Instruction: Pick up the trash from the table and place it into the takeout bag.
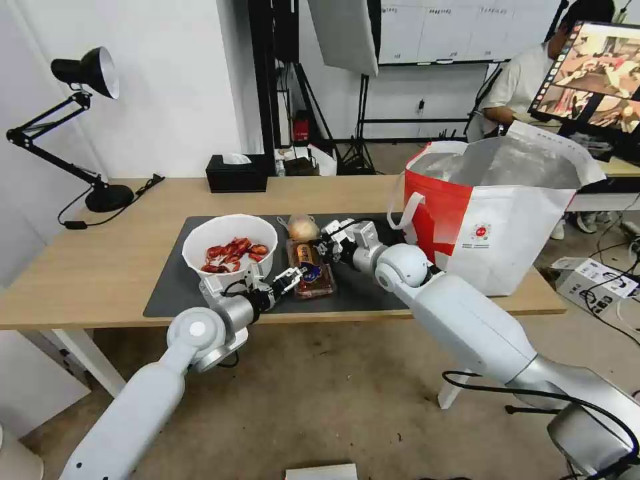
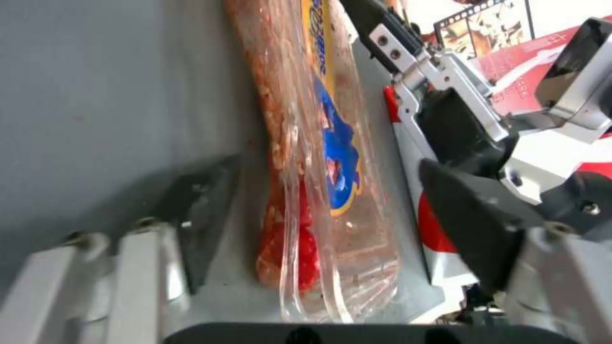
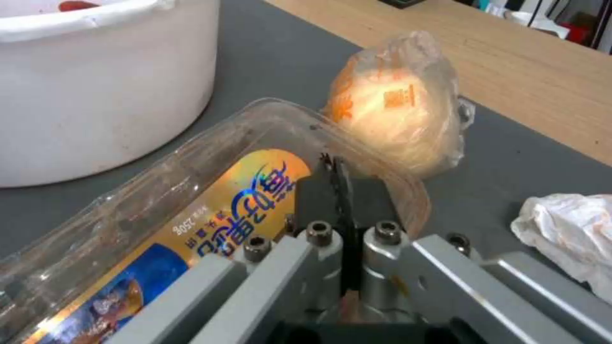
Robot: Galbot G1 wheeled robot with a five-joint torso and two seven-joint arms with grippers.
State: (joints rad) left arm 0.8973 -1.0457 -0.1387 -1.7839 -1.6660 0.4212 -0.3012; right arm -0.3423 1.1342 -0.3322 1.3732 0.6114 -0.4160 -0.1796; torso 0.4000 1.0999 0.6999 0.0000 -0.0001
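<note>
Clear tray [image 1: 312, 267] lies on the dark mat at table [image 1: 100, 267] center. Left end effector [image 1: 292, 275], fingers spread, straddles its near end from 7 o'clock; right end effector [image 1: 327, 245], clenched, presses the lid from 2 o'clock. Bowl of shells [image 1: 230, 250] at tray's 10 o'clock, knotted bag [image 1: 303, 229] at 12, takeout bag [image 1: 493, 213] at 3.

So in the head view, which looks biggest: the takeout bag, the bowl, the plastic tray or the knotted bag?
1. Red-and-white takeout bag
2. White round bowl
3. Clear plastic hinged tray
4. Small knotted clear bag
</note>
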